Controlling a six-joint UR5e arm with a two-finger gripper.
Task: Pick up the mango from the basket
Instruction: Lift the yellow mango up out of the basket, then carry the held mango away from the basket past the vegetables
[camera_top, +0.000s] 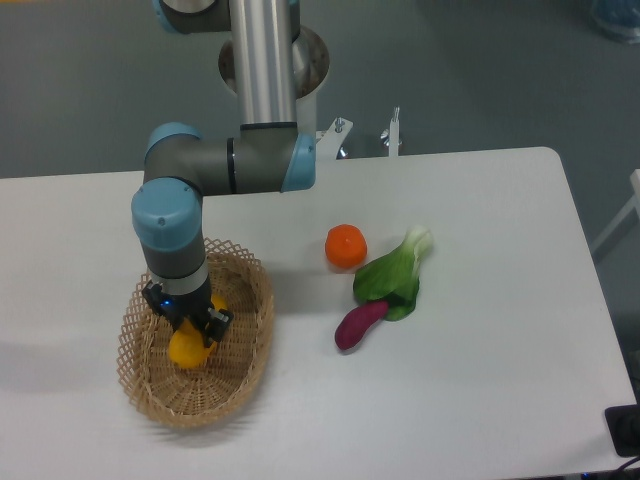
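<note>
A white table filled most of the view, seen from above and in front. At the far left of it sat an oval wicker basket, light tan with an open lattice rim. Inside the basket, toward its upper middle, lay the yellow-orange mango, partly covered by the robot's tool.

The gripper pointed straight down into the basket, directly over the mango. Its dark fingers sat on either side of the fruit's upper part and appeared to be closed against it, though the contact itself was small and partly hidden. Whether the mango rested on the basket floor or was raised off it could not be told.

Above the gripper rose the arm, grey with light blue joint caps. It bent at an elbow and ran right to a vertical silver column at the back of the table.

To the right of the basket, well apart from it, a round orange-red fruit sat near the table's middle. Just to its right lay a leafy green vegetable with a pale stem pointing up and right. A small purple eggplant lay below it, its upper end touching or overlapping the green leaf.

The right part of the table showed only its white surface, with grey floor beyond the far edge.
</note>
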